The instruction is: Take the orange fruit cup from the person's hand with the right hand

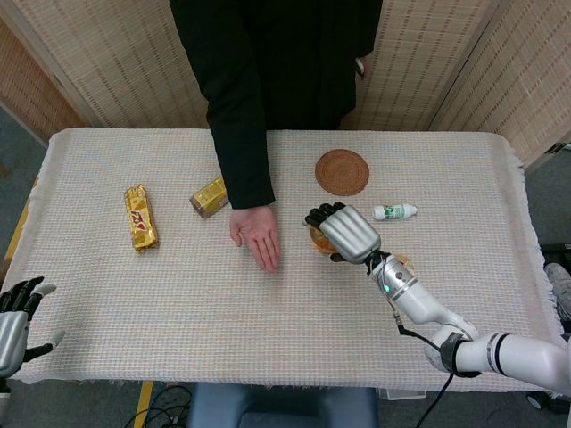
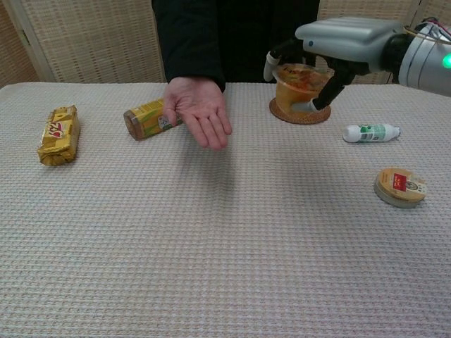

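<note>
At the far left edge of the head view the left hand (image 1: pixel 16 319) is held up beside the table (image 1: pixel 178 321), fingers apart and holding nothing. On the cloth lie a yellow snack bar (image 2: pixel 58 134), then a small yellow box (image 2: pixel 147 118) just behind the person's hand (image 2: pixel 199 116) — that hand is held palm up and bare. Further right, the right hand (image 2: pixel 331 44) is raised above the table with its fingers wrapped around the orange fruit cup (image 2: pixel 297 86), which hangs in its grip in front of the round woven coaster (image 1: pixel 342 171). To the right lie a small white bottle (image 2: pixel 371 132) on its side and, nearer the front, a round tin (image 2: pixel 400 186) with a red label.
</note>
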You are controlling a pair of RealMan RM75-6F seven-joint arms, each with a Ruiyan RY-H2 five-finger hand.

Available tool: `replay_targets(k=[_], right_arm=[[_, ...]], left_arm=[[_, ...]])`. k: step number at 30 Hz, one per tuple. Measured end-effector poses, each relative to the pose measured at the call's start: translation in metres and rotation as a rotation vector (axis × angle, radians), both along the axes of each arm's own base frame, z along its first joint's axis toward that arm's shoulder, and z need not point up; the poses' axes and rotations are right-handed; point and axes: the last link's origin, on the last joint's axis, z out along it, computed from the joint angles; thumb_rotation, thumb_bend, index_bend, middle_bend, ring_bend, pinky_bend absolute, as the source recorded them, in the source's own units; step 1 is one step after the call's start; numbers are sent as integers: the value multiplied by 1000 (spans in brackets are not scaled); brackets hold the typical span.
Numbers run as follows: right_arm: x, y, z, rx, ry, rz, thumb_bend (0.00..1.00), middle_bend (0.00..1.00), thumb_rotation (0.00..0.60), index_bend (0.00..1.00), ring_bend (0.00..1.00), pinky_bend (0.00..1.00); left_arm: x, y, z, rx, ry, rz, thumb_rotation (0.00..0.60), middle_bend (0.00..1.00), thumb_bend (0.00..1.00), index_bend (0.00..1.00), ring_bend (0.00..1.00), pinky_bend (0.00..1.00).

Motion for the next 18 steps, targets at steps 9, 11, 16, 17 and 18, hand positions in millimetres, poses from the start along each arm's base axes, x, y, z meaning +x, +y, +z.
replay_targets(k=[9, 11, 16, 17, 18], right_arm=[[-55, -12, -29, 39, 56, -131, 506, 331, 600, 369, 267, 404], [-64, -14, -36, 43, 65, -146, 479, 288, 600, 293, 225, 344], [-74, -17, -53, 64, 50, -170, 420, 150, 600, 95, 88, 200], [-75, -17, -56, 69, 43, -174, 418, 139, 600, 79, 76, 187], [-75, -17, -58, 73, 38, -176, 412, 114, 600, 43, 52, 161]], left_arm=[[2, 1, -3, -6, 9, -4, 600, 155, 227, 253, 139, 200], [1, 0, -3, -3, 8, -1, 600, 155, 227, 252, 139, 200], [0, -1, -4, -4, 6, 1, 600, 155, 227, 252, 139, 200], [0, -1, -4, -5, 5, 1, 600, 155, 227, 253, 139, 200], [-1, -1, -5, -8, 5, 2, 600, 155, 227, 253, 139, 200]])
